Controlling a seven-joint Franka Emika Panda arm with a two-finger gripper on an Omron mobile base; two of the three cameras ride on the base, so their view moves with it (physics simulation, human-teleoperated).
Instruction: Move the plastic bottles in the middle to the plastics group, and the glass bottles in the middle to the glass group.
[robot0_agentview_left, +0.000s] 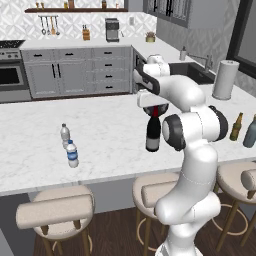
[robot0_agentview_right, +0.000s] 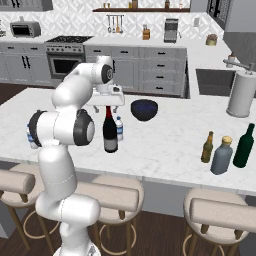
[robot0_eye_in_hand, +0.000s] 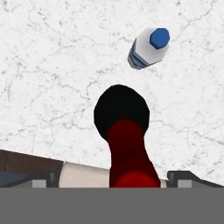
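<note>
In the left base view the wine bottle (robot0_agentview_left: 153, 134) stands upright near the middle of the marble worktop (robot0_agentview_left: 100, 130), and the tool (robot0_agentview_left: 156, 107) hangs with its open fingers on either side of the red top, seemingly not touching it, though the arm hides much of this. Two small water bottles (robot0_agentview_left: 69, 148) stand close together well to the left, near the front edge, and a slim brown bottle (robot0_agentview_left: 236, 127) stands far right by a paper-towel roll (robot0_agentview_left: 225, 80). In the right base view a small blue-labelled water bottle (robot0_agentview_right: 119, 128) stands just behind the wine bottle, a dark blue bowl (robot0_agentview_right: 144, 110) lies further back, and the brown bottle, a squat grey-blue bottle (robot0_agentview_right: 221, 155) and a green bottle (robot0_agentview_right: 244, 145) cluster at the right. In the hand view the fingertips (robot0_eye_in_hand: 181, 178) stand wide apart on either side of the red neck, gripping nothing.
</note>
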